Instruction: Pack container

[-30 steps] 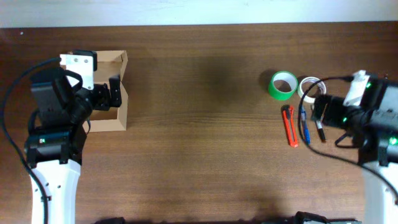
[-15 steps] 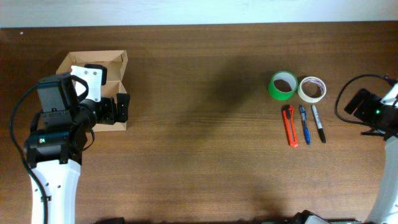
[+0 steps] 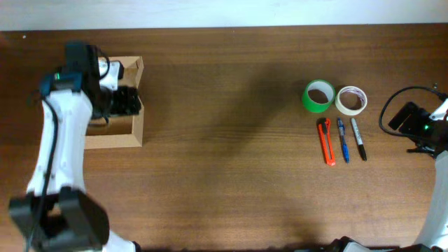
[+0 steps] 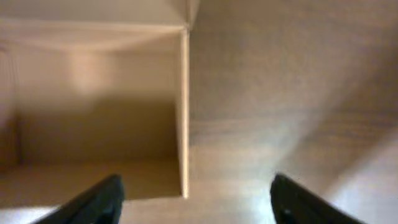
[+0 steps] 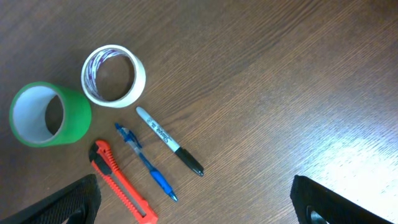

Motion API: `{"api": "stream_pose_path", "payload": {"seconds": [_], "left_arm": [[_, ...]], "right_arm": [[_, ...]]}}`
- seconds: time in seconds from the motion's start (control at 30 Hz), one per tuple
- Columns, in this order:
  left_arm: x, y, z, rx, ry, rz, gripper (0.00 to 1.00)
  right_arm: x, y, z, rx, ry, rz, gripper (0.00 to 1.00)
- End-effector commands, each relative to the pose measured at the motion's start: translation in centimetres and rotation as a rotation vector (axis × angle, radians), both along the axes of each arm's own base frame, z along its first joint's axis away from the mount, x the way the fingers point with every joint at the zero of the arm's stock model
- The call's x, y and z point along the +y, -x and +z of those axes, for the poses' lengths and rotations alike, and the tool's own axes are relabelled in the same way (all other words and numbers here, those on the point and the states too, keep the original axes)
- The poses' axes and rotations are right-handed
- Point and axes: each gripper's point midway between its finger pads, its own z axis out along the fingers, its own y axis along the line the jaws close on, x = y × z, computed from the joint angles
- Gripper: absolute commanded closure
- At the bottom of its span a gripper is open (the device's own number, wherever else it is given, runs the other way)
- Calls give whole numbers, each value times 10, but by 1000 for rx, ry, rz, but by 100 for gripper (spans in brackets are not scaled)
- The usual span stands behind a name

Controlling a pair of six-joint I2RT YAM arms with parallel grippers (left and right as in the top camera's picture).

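One left hand [image 4: 196,185] astride container [image 4: 93,130] wall | fingers [image 4: 99,200] spread, clear of edge

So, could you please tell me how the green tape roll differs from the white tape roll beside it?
The green tape roll is bright green, the white tape roll off-white. The green one's core is plain white inside; the white one's shows purplish print. The green one looks taller than the white one. Both lie flat on the table, holes up.

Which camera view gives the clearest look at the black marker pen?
The right wrist view: the black marker pen lies large, its label print visible. The overhead view shows it small, beside the blue pen. The left wrist view misses it.
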Motion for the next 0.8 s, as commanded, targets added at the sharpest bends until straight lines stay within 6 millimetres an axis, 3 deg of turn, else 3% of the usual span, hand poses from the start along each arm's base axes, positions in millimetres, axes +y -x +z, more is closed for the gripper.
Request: {"api": "stream_pose_path", "payload": {"seconds": [0.0, 0.13, 0.27, 0.37, 0.57, 0.77], "left_arm": [[14, -39, 16, -11, -60, -21, 31], [18, -53, 9, 39, -70, -44, 35], [13, -49, -26, 155, -57, -69, 35], [9, -48, -39, 194, -66, -84, 35], [-12, -48, -49, 222, -70, -133, 35], [-17, -51, -60, 242, -107, -126, 36]], "right_arm": [[-3, -3, 5, -14, 1, -13, 1], [-3, -3, 5, -15, 1, -13, 1], [-3, -3, 4, -13, 0, -13, 1], [-4, -3, 5, -14, 1, -13, 1], [-5, -3, 5, -13, 9, -17, 1], [-6, -4, 6, -17, 11, -17, 1]]}}
